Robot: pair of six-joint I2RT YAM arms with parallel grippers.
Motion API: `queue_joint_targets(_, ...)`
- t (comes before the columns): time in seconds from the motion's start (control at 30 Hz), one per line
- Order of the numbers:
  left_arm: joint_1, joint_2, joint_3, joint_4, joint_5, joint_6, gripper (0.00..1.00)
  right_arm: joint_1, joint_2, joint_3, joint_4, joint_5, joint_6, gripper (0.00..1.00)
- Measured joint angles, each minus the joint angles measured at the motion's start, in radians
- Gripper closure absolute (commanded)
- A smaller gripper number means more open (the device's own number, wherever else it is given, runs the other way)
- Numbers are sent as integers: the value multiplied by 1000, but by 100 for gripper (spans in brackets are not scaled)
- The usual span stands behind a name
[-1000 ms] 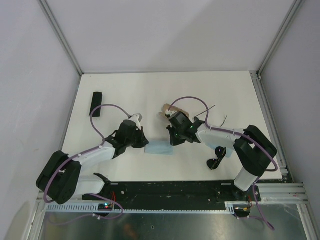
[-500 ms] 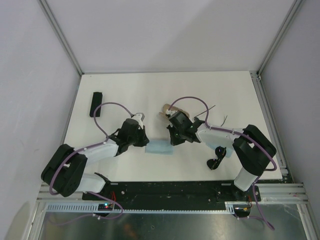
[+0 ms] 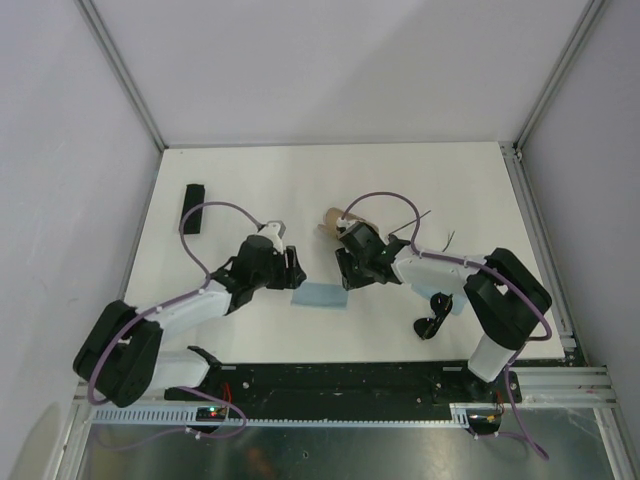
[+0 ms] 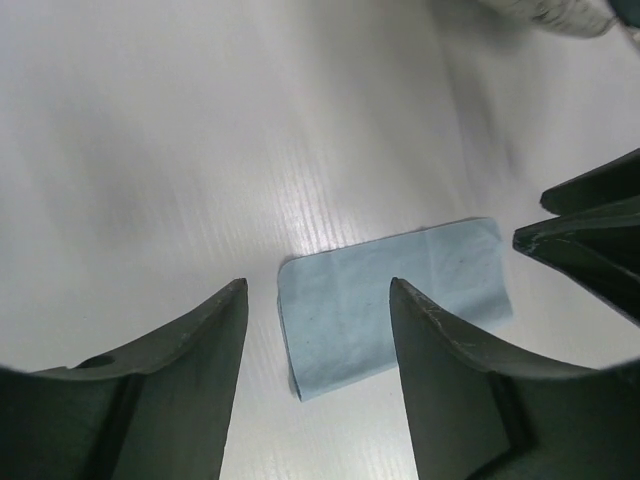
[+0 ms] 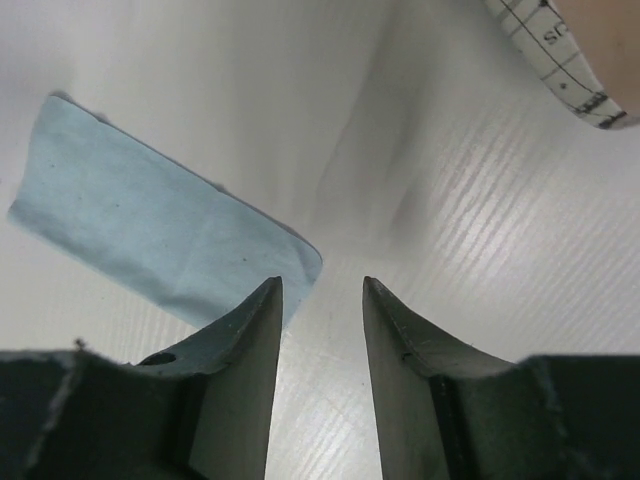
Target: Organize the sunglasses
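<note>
The chunky black sunglasses point(image 3: 432, 320) lie at the front right, beside my right arm's base. Thin dark wire parts of the other sunglasses point(image 3: 447, 238) show behind my right forearm, which hides the rest. A folded light blue cloth point(image 3: 320, 297) lies flat between my two grippers. My left gripper point(image 3: 291, 270) hangs open over the cloth's left end point(image 4: 400, 290); its jaws hold nothing. My right gripper point(image 3: 345, 272) is open just above the cloth's right end point(image 5: 150, 230), also empty.
A beige patterned case point(image 3: 334, 219) lies right behind my right gripper, and its edge point(image 5: 560, 50) shows in the right wrist view. A black oblong case point(image 3: 192, 207) lies at the far left. Something light blue point(image 3: 456, 305) lies by the chunky sunglasses.
Both grippers were shut at the ends of the blue cloth and have now opened and let go. The cloth lies flat on the table.
</note>
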Motion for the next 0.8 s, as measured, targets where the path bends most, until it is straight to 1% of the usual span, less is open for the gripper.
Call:
queue_joint_targets(0.13,0,-82,0,-31,-4,-10,41,10,-23,0,-35,27,3,57)
queue_joint_targets(0.3,0,-129,-14,-92,4,-57,45,60,-72,-16,-54,56,44,58)
queue_joint_targets(0.57,-1,-144,-66,-162,19,-96,48,134,-101,-113,-55,64,148,59)
queue_joint_targets(0.8,-9,-139,-73,-177,25,-111,50,172,-101,-128,-34,70,206,62)
